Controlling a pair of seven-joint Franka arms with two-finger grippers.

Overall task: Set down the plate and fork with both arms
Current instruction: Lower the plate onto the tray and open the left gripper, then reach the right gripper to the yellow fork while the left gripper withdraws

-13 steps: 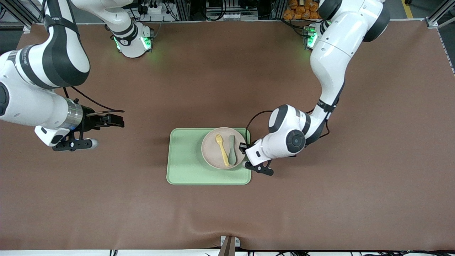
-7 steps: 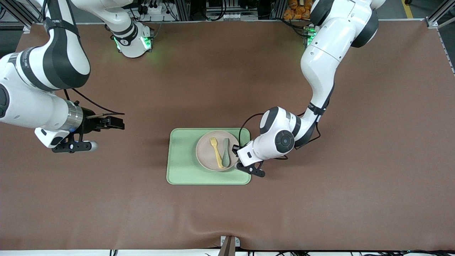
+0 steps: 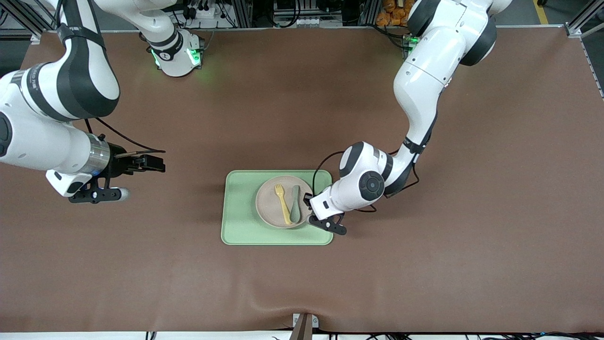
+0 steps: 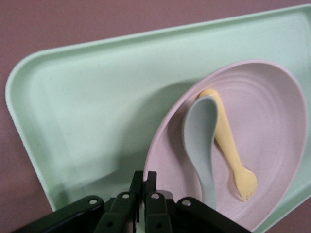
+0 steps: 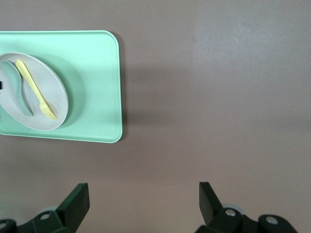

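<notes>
The pale beige plate (image 3: 270,208) is over the light green tray (image 3: 240,217), with the yellow fork (image 3: 282,204) and a grey-green spoon (image 3: 295,210) lying side by side in it. My left gripper (image 3: 309,208) is shut on the plate's rim at the side toward the left arm's end. In the left wrist view its fingertips (image 4: 146,177) pinch the rim of the plate (image 4: 272,111), beside the spoon. My right gripper (image 3: 153,163) is open and empty over bare table toward the right arm's end. Its wrist view shows the plate (image 5: 53,92) and fork (image 5: 36,90) apart from it.
The tray (image 4: 97,97) has bare room on its half toward the right arm's end. The spoon (image 4: 201,141) lies against the fork. Brown table mat surrounds the tray (image 5: 97,73) on all sides.
My left gripper has carried the plate, with fork and spoon in it, across the tray toward the right arm's end. The right arm has not moved.
</notes>
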